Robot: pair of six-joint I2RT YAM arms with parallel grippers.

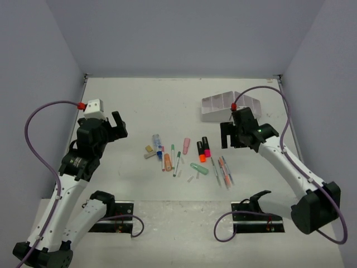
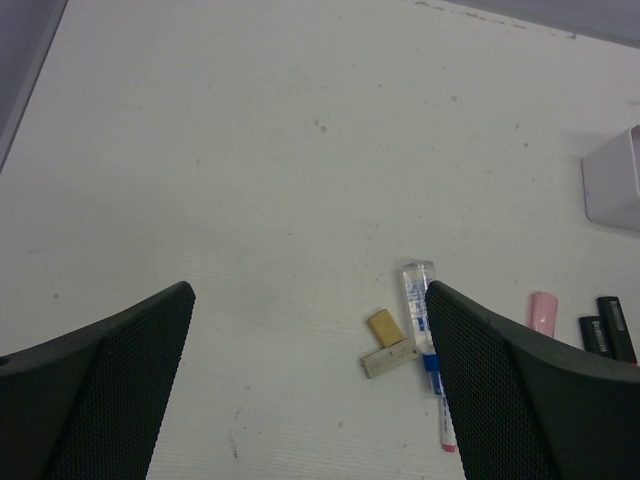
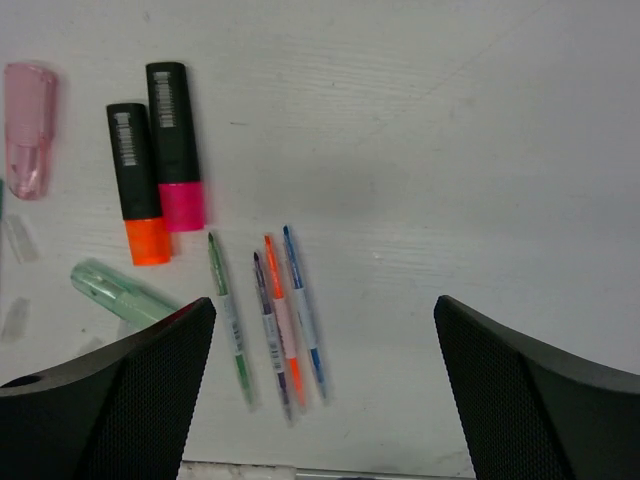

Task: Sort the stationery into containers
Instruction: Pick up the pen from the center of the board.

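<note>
Both arms hang open-jawed over scattered stationery

From above, the left gripper [image 1: 118,126] and right gripper [image 1: 230,138] have their jaws wide apart and hold nothing, one on either side of the stationery [image 1: 187,156] strewn in the middle of the table [image 1: 134,100]; the white organizer [image 1: 230,106] sits far right, just behind the right gripper. The left wrist view shows a tan eraser [image 2: 383,326] against a grey block [image 2: 388,361], with a clear pen [image 2: 420,305] just beside them. The right wrist view shows an orange highlighter [image 3: 135,185] and a pink highlighter [image 3: 172,145] side by side, a pink case [image 3: 27,130], a green case [image 3: 120,292] and four thin pens [image 3: 270,320] lying together
</note>
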